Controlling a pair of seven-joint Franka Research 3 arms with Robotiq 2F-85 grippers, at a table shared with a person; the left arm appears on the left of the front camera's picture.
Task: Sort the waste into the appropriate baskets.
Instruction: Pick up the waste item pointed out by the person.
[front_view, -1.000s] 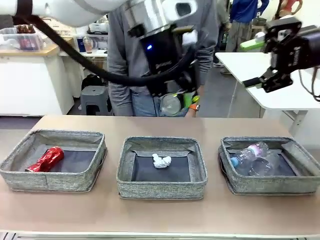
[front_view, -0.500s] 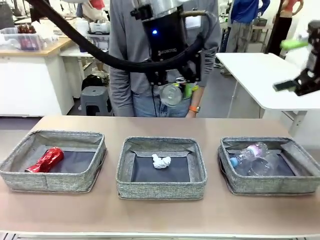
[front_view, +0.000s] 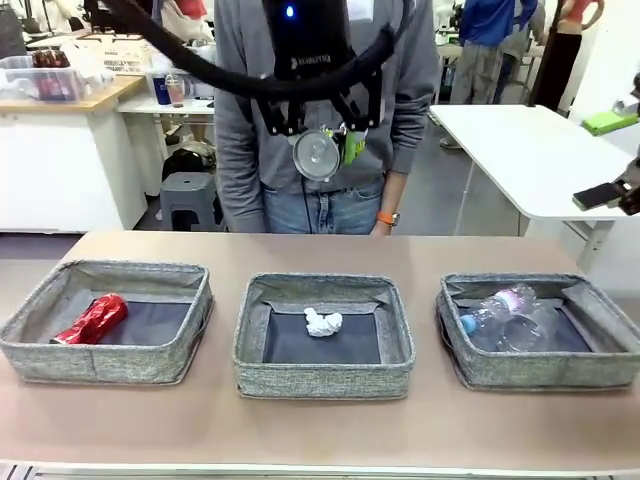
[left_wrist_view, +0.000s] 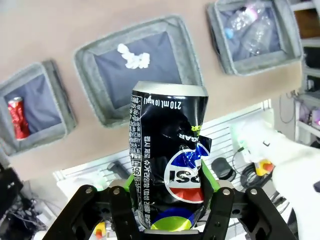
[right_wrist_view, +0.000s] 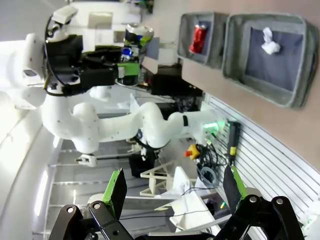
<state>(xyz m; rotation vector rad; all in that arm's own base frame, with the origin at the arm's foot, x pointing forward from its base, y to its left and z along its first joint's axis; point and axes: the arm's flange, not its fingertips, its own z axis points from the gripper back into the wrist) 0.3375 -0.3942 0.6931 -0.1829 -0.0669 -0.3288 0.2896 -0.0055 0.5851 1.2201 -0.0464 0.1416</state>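
The left gripper (left_wrist_view: 167, 200) is clamped on the dark blue-black drink can (left_wrist_view: 167, 167), its green pads pressed to the can's two sides, and it hangs high in the upper middle of the front view, where the can's round end (front_view: 316, 154) faces the camera. In the left wrist view the can's long axis runs up the frame, but the can lies roughly level above the table. The relation that matters is where the first basket lies from the can: that basket (left_wrist_view: 59, 100), holding the shiny red drink can (left_wrist_view: 18, 118), sits at the left edge of the wrist view, well off the can's axis, while the middle basket (left_wrist_view: 90, 65) with the white paper ball (left_wrist_view: 132, 56) lies almost directly beyond the can's top. The third basket (left_wrist_view: 220, 35), at upper right, holds clear plastic bottles (left_wrist_view: 250, 27), apparently two. The count stands at three baskets, two cans and one paper ball. The right gripper (right_wrist_view: 175, 192) stands wide apart and empty, at the right edge of the front view.
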